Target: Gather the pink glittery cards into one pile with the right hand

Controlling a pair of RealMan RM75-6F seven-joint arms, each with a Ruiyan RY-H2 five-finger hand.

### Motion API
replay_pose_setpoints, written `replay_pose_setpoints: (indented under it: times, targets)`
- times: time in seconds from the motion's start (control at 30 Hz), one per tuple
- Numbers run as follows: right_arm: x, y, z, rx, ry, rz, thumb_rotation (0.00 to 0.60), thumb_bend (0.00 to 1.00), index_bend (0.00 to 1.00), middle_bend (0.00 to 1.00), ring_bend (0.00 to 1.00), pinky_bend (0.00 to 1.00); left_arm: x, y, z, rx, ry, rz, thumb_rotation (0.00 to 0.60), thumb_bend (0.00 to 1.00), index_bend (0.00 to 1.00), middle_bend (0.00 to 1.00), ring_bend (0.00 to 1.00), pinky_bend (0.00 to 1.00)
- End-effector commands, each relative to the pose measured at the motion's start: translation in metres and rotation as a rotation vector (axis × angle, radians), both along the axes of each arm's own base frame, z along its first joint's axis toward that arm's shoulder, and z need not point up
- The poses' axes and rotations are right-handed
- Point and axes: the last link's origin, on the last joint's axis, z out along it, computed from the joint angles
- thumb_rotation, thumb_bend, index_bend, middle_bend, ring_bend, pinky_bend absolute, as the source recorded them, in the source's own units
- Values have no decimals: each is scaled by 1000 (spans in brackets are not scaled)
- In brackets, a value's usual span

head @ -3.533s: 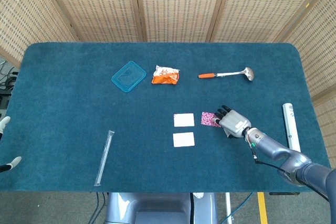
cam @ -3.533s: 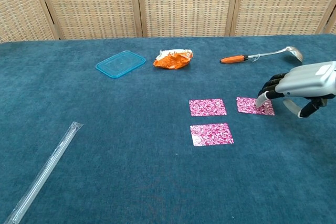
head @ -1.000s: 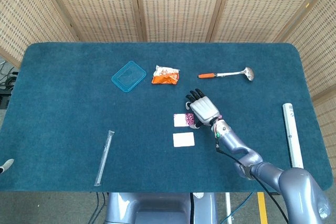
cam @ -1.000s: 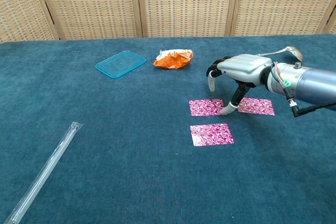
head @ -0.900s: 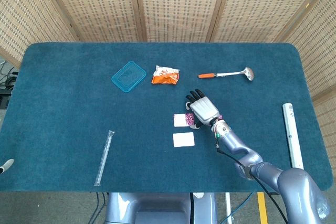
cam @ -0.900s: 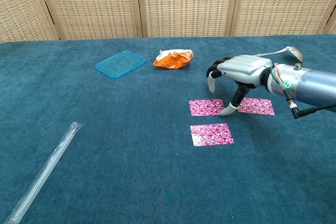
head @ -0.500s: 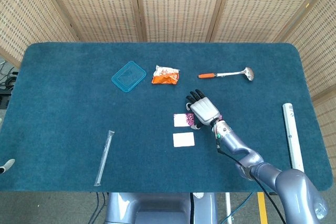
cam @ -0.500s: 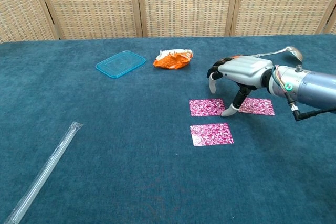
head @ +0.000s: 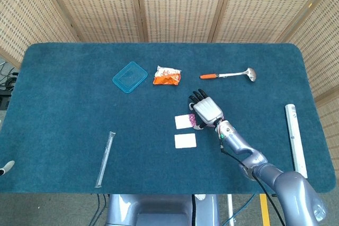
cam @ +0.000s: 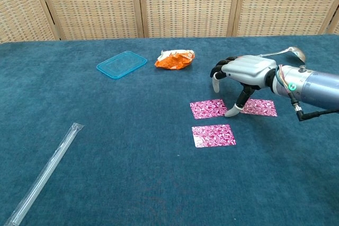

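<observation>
The right hand (cam: 244, 72), fingers spread and grasping nothing, should press its thumb-side fingertip (cam: 231, 112) at the right edge of the left card, shifting that card.

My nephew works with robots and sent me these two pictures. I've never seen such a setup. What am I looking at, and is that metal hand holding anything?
It is a two-armed robot with human-like hands, steered by a person, at a table covered in blue cloth. One picture looks down from its head, the other looks forward from its chest. Only its right hand clearly shows.

On the table lie three pink glittery cards: the left card, the right card and the near card. They look washed out from above. There is also a blue lid, an orange wrapper, a ladle, a clear plastic sleeve and a white tube.

The hand holds nothing. It arches over the gap between the two far cards, one fingertip down between them.
</observation>
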Motion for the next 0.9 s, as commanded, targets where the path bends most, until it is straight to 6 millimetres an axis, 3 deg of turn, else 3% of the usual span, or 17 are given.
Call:
replay_pose_setpoints:
  times: [0.03, 0.9]
  targets:
    - [2, -2, 0, -1, 3, 7, 600, 105, 364, 160, 0, 0, -1, 0, 0, 2, -1, 2, 600, 46, 0, 0, 0, 0]
    - [16, 3, -7, 39, 17, 30, 600, 127, 364, 160, 0, 0, -6, 0, 0, 0, -6, 12, 600, 46, 0, 0, 0, 0]
